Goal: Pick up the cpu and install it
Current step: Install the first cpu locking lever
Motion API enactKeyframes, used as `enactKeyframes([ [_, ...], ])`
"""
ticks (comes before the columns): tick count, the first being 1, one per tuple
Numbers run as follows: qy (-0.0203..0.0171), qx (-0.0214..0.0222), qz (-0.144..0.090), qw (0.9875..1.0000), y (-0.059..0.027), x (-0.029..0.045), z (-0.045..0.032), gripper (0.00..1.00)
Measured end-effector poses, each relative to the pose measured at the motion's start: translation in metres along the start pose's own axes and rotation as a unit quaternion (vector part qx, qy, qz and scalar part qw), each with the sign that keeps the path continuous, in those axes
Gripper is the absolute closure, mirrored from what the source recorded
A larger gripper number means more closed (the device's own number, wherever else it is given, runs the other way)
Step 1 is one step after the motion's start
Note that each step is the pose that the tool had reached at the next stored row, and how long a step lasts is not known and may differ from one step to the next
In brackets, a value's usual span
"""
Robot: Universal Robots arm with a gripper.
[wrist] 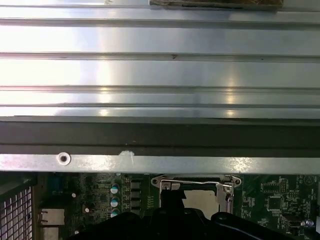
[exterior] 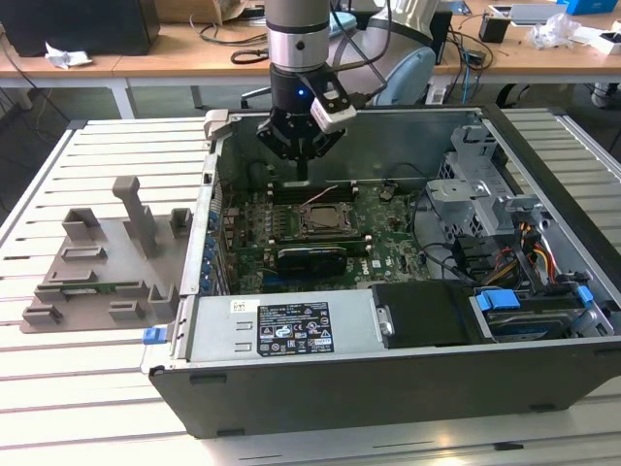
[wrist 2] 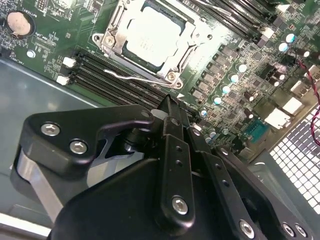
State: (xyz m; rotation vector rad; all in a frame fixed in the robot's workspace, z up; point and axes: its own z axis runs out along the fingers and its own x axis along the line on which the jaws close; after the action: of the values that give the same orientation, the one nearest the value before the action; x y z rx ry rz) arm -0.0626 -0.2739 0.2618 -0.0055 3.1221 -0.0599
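the cpu [wrist 2: 150, 37] already lies flat in the socket frame [wrist 2: 172, 77] on the motherboard [wrist 2: 235, 75], with the wire lever [wrist 2: 132, 77] sticking up at an angle over the memory slots rather than visibly latched. your gripper [exterior: 302, 175] hangs above the board, just behind the socket, fingers pressed together on nothing. to do this well, you should check the chip sits level in the frame, and stay clear of the memory slots [wrist 2: 107, 80]. in the first wrist view the gripper body cuts off the socket's near part, and you can't tell whether the frame is locked.
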Motion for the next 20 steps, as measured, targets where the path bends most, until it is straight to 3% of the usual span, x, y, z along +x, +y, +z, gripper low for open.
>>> enactKeyframes([
  [3,-0.0001,0.0000,0.000,1.0000,0.0001,-0.0003,0.0019,0.89],
  [8,0.0007,-0.0007,0.002,1.0000,0.0004,-0.0084,0.0192,0.89],
  [14,0.0012,-0.0007,0.002,1.0000,0.0010,-0.0098,0.0321,0.89],
  [20,0.0012,-0.0007,0.002,1.0000,0.0014,-0.0100,0.0376,0.89],
])
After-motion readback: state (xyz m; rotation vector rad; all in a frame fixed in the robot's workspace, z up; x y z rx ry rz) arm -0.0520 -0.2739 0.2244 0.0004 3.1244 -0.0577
